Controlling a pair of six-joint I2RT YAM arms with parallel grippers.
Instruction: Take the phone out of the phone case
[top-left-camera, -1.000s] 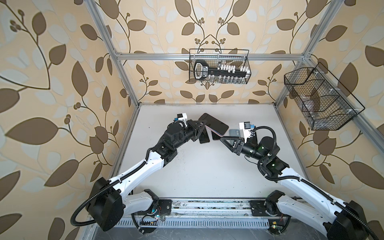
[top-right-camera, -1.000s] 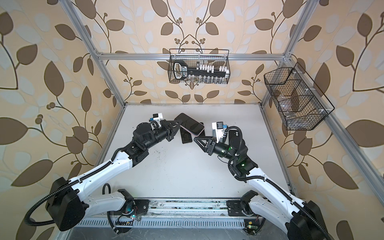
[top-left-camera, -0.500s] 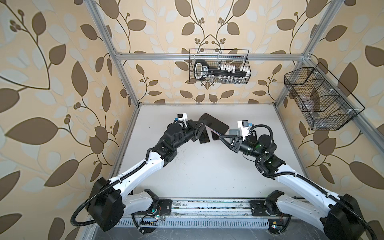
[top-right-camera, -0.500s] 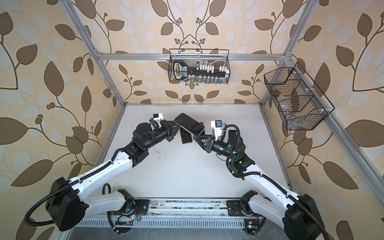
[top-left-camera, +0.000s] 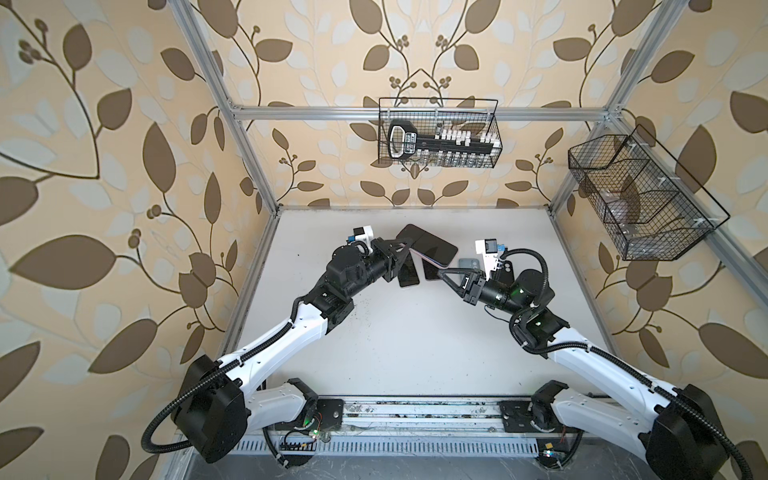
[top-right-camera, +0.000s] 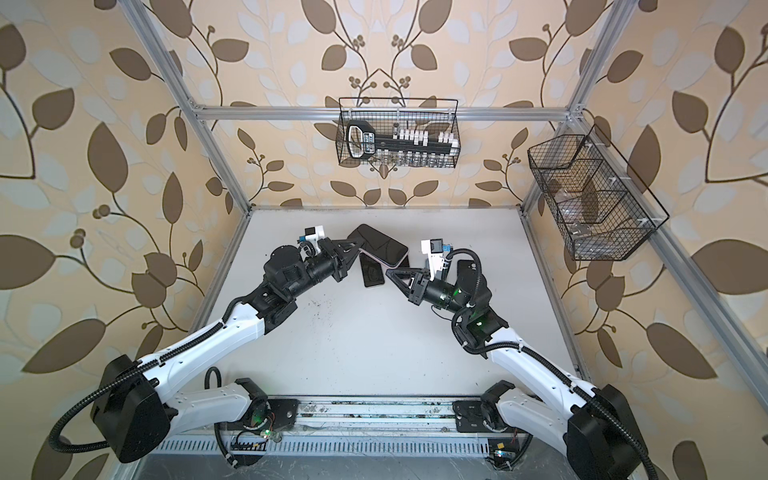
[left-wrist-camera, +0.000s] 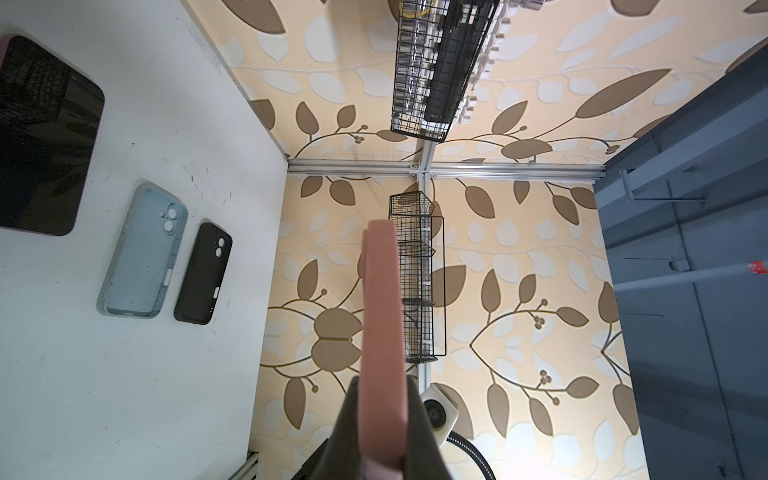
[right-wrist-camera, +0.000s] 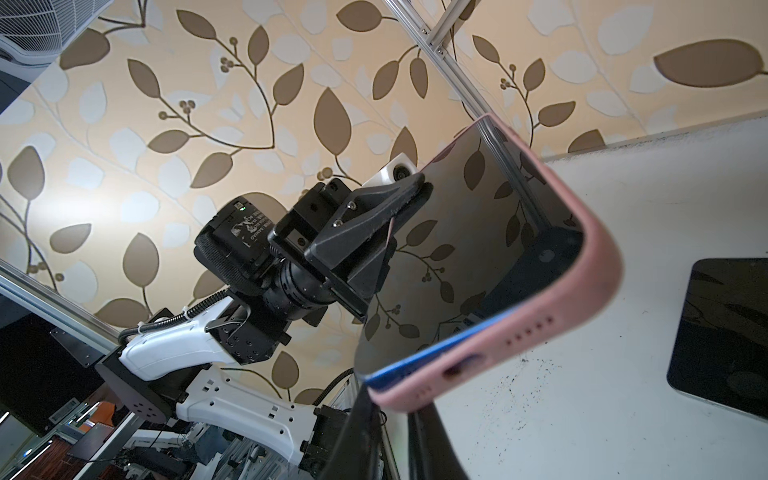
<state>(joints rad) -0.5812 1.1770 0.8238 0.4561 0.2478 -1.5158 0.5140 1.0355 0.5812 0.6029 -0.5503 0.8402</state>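
White table (top-left-camera: 415, 353), upper middle of a top view: left gripper (top-left-camera: 409, 249) clamps phone (top-left-camera: 436, 249) in pink case (right-wrist-camera: 594, 266) aloft; right gripper (top-left-camera: 441, 272) narrow at case corner, hold unclear. Risk: hard peel twists phone from left jaws, drops it

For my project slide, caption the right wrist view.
Left end effector holds the pink-cased phone aloft while the right end effector pinches its corner.

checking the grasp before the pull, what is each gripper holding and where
Left gripper clamps the pink-cased phone by a long edge, one finger on the screen. Right gripper straddles its port-end corner; whether it grips there cannot be told.
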